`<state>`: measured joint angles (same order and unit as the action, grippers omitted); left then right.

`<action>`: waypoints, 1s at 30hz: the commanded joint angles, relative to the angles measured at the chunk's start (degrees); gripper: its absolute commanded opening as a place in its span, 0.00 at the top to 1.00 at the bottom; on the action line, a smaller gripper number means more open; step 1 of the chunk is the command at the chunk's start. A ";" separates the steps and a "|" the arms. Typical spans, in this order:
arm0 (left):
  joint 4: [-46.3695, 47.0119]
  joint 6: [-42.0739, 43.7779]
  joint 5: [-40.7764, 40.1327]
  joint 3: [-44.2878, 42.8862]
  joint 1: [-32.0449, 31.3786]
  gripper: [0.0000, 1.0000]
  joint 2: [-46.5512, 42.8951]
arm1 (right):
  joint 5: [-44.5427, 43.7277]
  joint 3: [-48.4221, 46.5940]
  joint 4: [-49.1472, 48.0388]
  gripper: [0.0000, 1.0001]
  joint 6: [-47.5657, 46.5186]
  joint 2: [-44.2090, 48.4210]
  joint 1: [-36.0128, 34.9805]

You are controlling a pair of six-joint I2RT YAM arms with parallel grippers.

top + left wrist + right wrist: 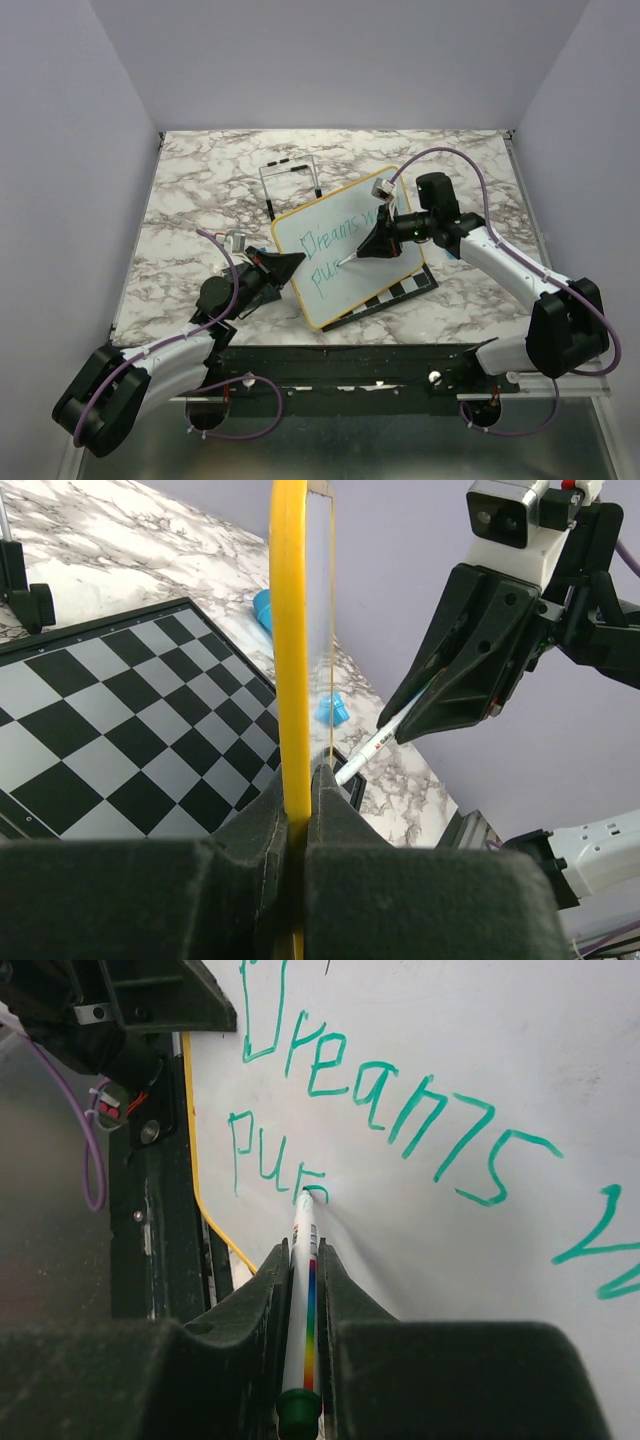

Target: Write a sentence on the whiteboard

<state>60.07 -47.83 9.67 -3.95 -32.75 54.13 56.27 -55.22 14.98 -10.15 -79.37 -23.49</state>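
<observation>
**Up on One Edge, Half Written**

At the tip of the left end effector [297,780], the whiteboard [345,250] stands tilted on one edge, its yellow rim pinched tight. The right end effector [303,1250] is clenched on a marker [303,1290]. The marker's tip touches the board at the end of the sentence [400,1110] (only "Dreams", a "w" and "pur" show). I think the board is light, stiff and slippery. The rim looks like the best place to grip, and a hard push could tip it. Under the board lies a chessboard [120,720] on the tabletop [200,200]. Past the marker tip there is open white room.
</observation>
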 commanded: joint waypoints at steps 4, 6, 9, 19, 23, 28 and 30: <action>-1.19 4.77 -0.27 0.34 -0.29 1.00 0.01 | -1.25 -0.94 3.56 0.99 -3.20 -0.96 -0.51; -1.36 4.86 -0.18 0.34 -0.21 1.00 -0.25 | -2.48 -0.50 4.00 0.99 -3.29 -0.61 -0.51; -1.71 4.94 -0.27 0.52 -0.21 1.00 -0.78 | -3.53 -0.33 4.09 0.99 -2.94 0.27 -0.07; -2.51 5.29 -0.53 0.52 -0.21 1.00 -1.48 | -4.07 0.82 4.44 0.99 -3.21 1.33 1.78; -1.80 5.12 -0.36 0.43 -0.21 1.00 -0.87 | -2.13 0.56 5.67 0.99 -3.65 -0.34 1.69; -1.71 5.12 -0.36 0.43 -0.29 1.00 -0.60 | -0.99 0.64 5.76 0.99 -3.65 -1.13 0.46; -1.63 5.12 -0.36 0.43 -0.21 1.00 -0.52 | -0.81 0.38 5.41 0.99 -3.38 -1.40 0.02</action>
<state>58.94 -47.77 9.52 -3.95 -32.75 53.06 55.64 -55.20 19.92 -12.27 -79.50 -22.59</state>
